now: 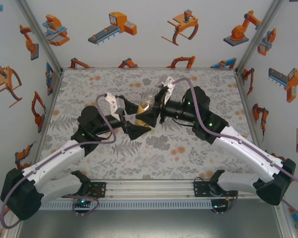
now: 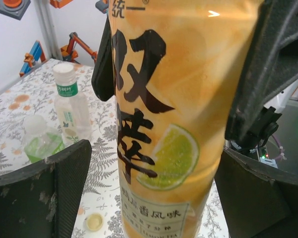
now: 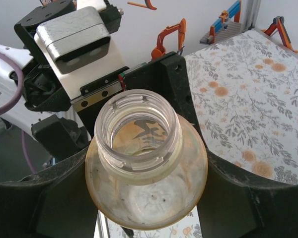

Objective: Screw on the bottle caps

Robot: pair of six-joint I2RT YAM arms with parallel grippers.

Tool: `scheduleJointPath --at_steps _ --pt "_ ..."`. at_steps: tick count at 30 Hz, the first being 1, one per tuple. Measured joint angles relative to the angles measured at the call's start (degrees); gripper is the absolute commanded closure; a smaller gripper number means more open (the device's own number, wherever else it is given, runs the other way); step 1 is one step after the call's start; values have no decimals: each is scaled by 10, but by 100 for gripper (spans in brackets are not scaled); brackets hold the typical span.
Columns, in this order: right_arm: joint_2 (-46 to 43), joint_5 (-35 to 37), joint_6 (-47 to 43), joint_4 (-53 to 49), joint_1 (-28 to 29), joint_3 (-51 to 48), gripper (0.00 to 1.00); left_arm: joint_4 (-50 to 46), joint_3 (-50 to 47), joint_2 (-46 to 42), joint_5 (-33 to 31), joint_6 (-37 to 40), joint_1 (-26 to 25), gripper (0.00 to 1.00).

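the amber bottle (image 1: 145, 109) sat between my two grippers over the middle of the table (image 1: 188, 148), and in the top view its mouth pointed toward 1 o'clock. it was tall clear plastic and empty. its orange label bore bold black characters and a lime slice. its neck (image 3: 139, 131) was open, the threads bare. my right gripper (image 3: 144, 168) was clamped on the bottle's shoulder, one finger pressing in from 3 o'clock and one from 9. my left gripper (image 2: 154, 148) stood wide about the labelled body, with a gap between the bottle and the finger at 8 o'clock.

the table wore a grey cloth of ferns and orange flowers, closed in by white walls (image 1: 114, 49) with orange robot stickers.

my left wrist camera showed a clear bottle (image 2: 72, 114) at 9 o'clock of the amber one, green-labelled, with a white cap (image 2: 64, 73). a squat green-tinted bottle (image 2: 39, 141) stood just beside it, and a small pale cap (image 2: 94, 221) lay loose on the cloth at 7 o'clock. my right wrist camera looked straight down into the neck.
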Motion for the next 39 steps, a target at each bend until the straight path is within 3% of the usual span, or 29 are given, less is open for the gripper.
scheduleJointPath --at_steps 21,31,34,37,39 --pt "-26 2 49 27 0 -17 65 20 23 35 72 -4 -12 26" --pt "-29 4 52 37 0 -19 65 -14 42 38 96 -3 -12 48" --pt "-29 6 54 35 0 -21 42 -30 45 37 96 1 -12 52" --pt "-30 9 58 35 0 -21 30 -62 54 31 89 10 -12 60" --pt "-31 15 60 35 0 -21 28 -91 59 26 75 19 -12 64"
